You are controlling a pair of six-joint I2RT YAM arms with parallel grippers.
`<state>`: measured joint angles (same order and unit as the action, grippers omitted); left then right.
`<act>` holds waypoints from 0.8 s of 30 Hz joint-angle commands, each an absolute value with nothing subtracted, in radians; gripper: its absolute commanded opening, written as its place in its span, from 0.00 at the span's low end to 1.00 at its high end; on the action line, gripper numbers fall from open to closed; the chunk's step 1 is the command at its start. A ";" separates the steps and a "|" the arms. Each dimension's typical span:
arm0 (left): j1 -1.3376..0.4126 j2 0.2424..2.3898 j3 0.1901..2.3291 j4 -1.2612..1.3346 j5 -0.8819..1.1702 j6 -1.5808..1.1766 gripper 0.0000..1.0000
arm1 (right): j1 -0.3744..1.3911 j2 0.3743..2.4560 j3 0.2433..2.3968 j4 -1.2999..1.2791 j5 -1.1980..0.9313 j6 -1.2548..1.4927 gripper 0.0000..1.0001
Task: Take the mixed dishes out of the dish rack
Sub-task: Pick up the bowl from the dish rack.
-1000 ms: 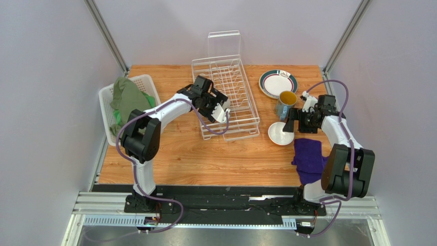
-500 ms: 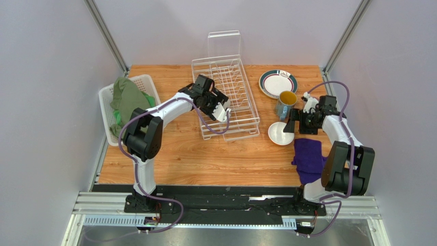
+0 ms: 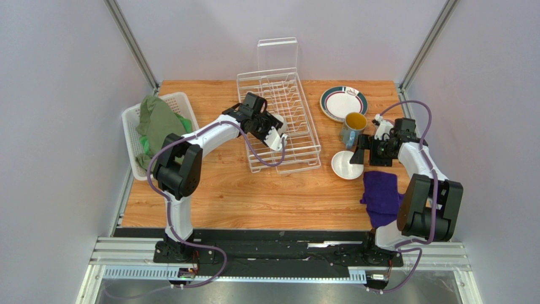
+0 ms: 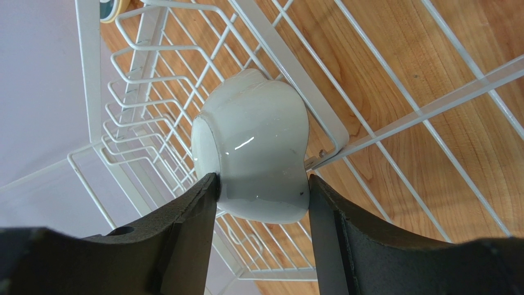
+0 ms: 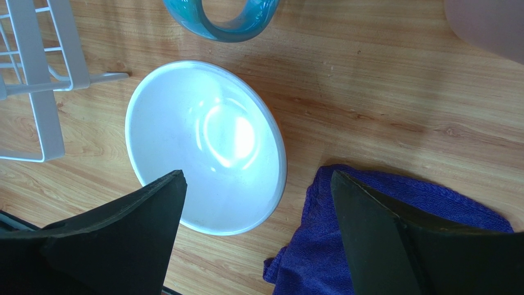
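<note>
Small white cup: L gripper now snug, wider before.

From above, my left gripper hides part of the small white cup. My right wrist view cuts the blue mug at its top edge (only a curved part shows) and the blurred pink cup at the corner.

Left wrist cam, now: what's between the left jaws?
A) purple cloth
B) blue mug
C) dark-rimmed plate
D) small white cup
D: the left wrist view shows the small white cup among the wires of the dish rack, with the left jaws set against its two sides.
</note>
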<state>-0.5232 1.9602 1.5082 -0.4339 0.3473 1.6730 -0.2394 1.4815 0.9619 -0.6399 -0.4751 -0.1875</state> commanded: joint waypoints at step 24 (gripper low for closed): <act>-0.545 1.769 1.626 -0.476 0.409 1.382 0.00 | -0.245 1.450 1.000 -0.653 -0.520 -0.184 0.92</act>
<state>-0.5373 1.8519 1.5459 -0.4843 0.3401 1.4845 -0.2394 1.4963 0.9623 -0.6525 -0.4995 -0.1875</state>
